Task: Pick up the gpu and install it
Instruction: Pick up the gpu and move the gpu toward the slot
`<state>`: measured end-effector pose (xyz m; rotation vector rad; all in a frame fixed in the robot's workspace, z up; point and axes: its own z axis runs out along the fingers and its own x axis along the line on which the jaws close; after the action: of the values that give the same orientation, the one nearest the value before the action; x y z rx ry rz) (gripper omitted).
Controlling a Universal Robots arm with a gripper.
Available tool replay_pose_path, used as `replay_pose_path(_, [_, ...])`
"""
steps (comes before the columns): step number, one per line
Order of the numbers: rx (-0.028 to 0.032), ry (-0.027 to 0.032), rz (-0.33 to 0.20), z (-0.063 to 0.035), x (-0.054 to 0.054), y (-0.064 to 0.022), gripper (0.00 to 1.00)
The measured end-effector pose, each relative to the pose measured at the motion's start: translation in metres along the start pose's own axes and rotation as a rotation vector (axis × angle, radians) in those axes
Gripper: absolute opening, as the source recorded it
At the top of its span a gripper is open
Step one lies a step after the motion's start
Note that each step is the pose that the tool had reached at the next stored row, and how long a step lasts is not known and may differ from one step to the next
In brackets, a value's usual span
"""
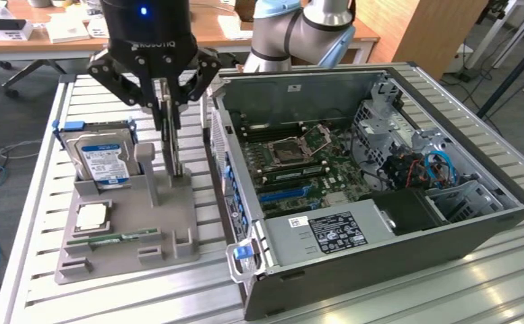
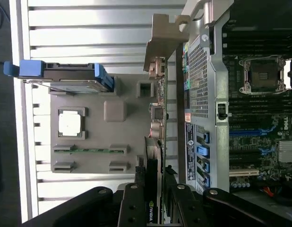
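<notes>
Gripper pinching graphics card by top edge, upright over grey stand, exterior view's left of computer case. Judging best: lifting straight, keeping it vertical, clearing case wall.

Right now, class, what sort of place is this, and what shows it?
Likely a robotics lab for computer assembly: an open computer case on a slatted table, a parts fixture, and a gripper holding the gpu.

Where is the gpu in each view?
Exterior view: gpu upright between the fingers, standing at the holder, on that view's left of the case.
Wrist view: gpu edge-on between holder and case, its end between the fingers.
Shared landmark: the hard drive with blue rails.
</notes>
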<state>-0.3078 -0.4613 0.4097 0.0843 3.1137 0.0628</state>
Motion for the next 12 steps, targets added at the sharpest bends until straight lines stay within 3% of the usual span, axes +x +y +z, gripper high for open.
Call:
replay_pose_path(4, [-0.0002, -0.0001, 0.000, -0.0186, 0.000, 0.0007, 0.26])
replay_pose_path(12, [-0.0001, -0.0001, 0.000, -0.0402, -0.001, 0.0016, 0.26])
